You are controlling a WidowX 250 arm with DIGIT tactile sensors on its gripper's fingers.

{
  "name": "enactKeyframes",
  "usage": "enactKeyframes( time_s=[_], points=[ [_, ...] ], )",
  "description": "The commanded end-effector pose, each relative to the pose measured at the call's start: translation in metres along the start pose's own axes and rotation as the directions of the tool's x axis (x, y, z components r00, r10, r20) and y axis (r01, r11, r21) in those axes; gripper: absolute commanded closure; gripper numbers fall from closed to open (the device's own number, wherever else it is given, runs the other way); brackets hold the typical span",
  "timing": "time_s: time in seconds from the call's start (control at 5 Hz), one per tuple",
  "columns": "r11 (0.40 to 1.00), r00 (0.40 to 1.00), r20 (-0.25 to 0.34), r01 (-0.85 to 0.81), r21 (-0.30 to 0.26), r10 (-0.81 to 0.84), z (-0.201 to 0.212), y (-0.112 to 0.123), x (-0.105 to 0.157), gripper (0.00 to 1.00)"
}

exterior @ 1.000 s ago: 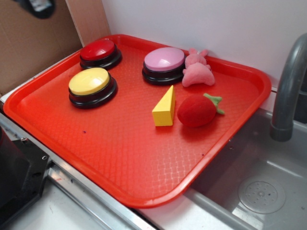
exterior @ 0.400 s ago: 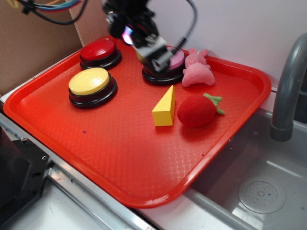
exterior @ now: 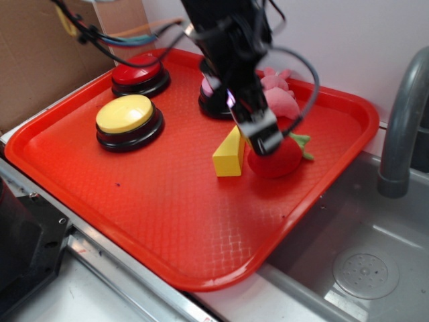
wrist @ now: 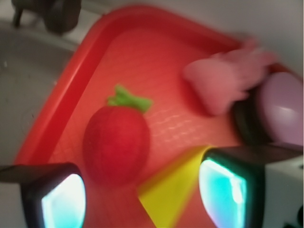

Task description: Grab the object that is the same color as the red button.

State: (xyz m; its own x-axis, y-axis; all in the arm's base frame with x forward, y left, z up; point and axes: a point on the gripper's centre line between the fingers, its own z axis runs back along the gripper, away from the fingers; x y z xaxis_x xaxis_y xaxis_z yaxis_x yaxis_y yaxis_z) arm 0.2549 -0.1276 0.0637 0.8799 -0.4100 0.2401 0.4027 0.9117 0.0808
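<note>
The red plush strawberry [exterior: 278, 159] with a green stem lies on the red tray [exterior: 167, 221], right of the yellow wedge block [exterior: 228, 155]. In the wrist view the strawberry [wrist: 116, 142] and the wedge [wrist: 173, 192] sit side by side below the jaws. My gripper [exterior: 263, 139] hangs just above the gap between wedge and strawberry, open, holding nothing. In the wrist view the gripper [wrist: 142, 199] shows both lit pads [wrist: 64, 202] wide apart. The red button [exterior: 139, 72] stands at the tray's far left corner, partly crossed by cables.
A yellow button [exterior: 127, 119] sits at the tray's left. A pink button [exterior: 213, 97] and a pink plush animal [exterior: 280, 94] sit behind the arm. A grey faucet [exterior: 402, 127] and sink [exterior: 355, 261] lie to the right, cardboard [exterior: 40, 60] at the left.
The arm came into view from the top left and has moved down and to the right, from over the pink button to above the wedge and strawberry. The objects have not moved.
</note>
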Motion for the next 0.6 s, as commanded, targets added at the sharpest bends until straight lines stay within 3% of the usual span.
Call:
enactKeyframes(
  time_s=[0.0, 0.2, 0.4],
  points=[
    [0.996, 0.993, 0.088, 0.079, -0.027, -0.077, -0.0269, -0.0052, 0.0198, 0.00],
    [0.991, 0.988, 0.106, 0.115, -0.062, -0.108, -0.0352, -0.0101, 0.0240, 0.00],
    [0.995, 0.991, 0.107, 0.082, -0.056, -0.076, -0.0346, -0.0096, 0.0250, 0.87]
  ],
)
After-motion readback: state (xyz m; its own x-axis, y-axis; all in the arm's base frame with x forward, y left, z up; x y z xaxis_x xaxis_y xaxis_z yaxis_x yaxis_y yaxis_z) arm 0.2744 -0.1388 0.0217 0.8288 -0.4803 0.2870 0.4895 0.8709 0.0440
